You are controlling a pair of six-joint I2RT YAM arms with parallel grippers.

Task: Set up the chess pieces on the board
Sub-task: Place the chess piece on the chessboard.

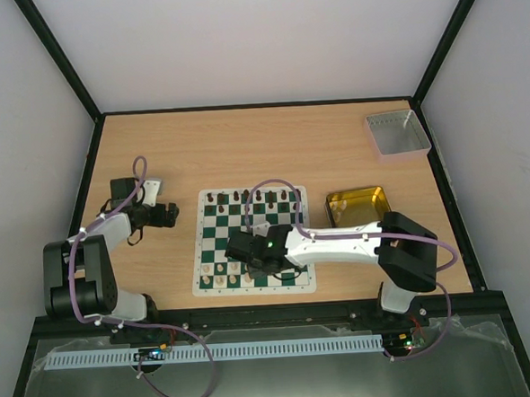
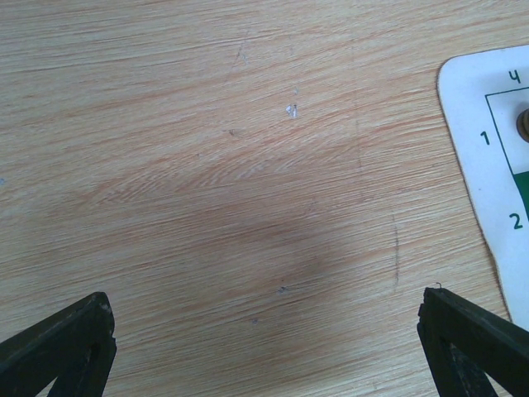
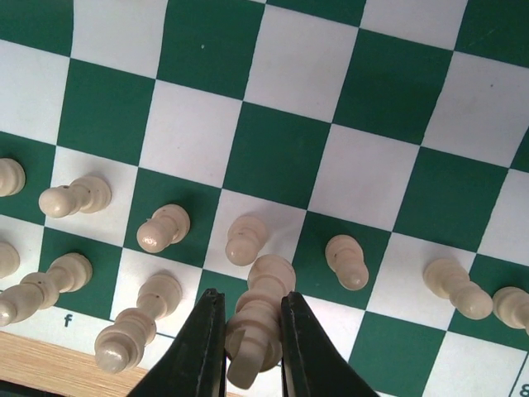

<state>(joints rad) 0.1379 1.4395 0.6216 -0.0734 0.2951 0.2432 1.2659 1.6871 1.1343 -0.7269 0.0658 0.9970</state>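
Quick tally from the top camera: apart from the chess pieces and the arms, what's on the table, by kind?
Board: 1
Gold tin: 1
Grey tray: 1
Total: 3

The top camera sits high behind both arm bases and looks steeply down over the whole tabletop (image 1: 244,155), with the board (image 1: 215,237) near mid-frame. The left wrist camera hangs close over bare wood, facing down at a slant, its jaws in the lower corners. The board's numbered corner (image 2: 483,124) at its right edge also shows from overhead. The right wrist camera looks down from very near onto cream pieces (image 3: 248,240), probably the board's near rows.
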